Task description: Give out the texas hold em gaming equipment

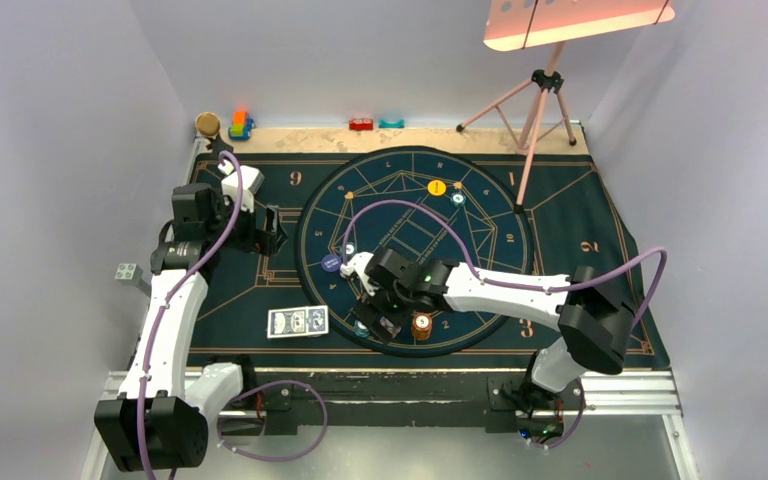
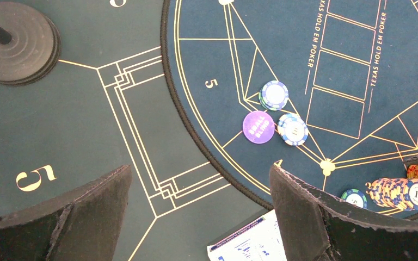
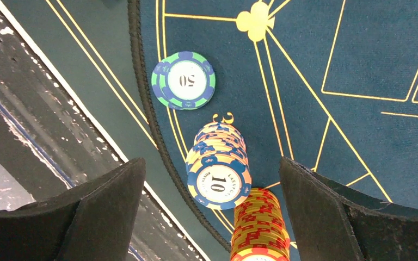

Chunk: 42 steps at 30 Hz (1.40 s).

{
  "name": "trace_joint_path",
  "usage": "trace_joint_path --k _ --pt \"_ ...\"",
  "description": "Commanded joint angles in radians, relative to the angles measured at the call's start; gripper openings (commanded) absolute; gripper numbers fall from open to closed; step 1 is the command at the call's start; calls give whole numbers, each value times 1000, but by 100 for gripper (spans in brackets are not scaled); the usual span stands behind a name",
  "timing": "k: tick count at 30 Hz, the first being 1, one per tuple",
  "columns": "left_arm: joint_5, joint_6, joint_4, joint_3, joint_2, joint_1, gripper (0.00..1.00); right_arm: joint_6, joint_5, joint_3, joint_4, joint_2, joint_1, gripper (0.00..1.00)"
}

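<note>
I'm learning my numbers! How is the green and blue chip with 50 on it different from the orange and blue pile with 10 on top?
The green-and-blue round 50 chip lies flat on another like it; the orange-and-blue 10 chip pile is many chips stacked. The colours differ, and the numbers: 50 against 10. Both are round with striped rims and sit on the blue felt mat.
</note>
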Motion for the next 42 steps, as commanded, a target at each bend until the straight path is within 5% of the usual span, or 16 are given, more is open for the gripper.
trace_joint_path --k 1,25,32,38,42 --pt "20 15 16 -8 -11 8 100 13 38 -24 41 -5 0 94" --pt "19 15 16 -8 -14 8 100 15 58 -44 73 32 -2 52" --pt "20 15 15 -8 -14 7 100 20 56 -29 52 -5 -2 46" --pt "22 15 13 -8 -16 7 100 22 59 -13 29 -32 -2 31" --pt "23 15 13 -8 -16 8 100 31 68 6 16 -52 -2 6"
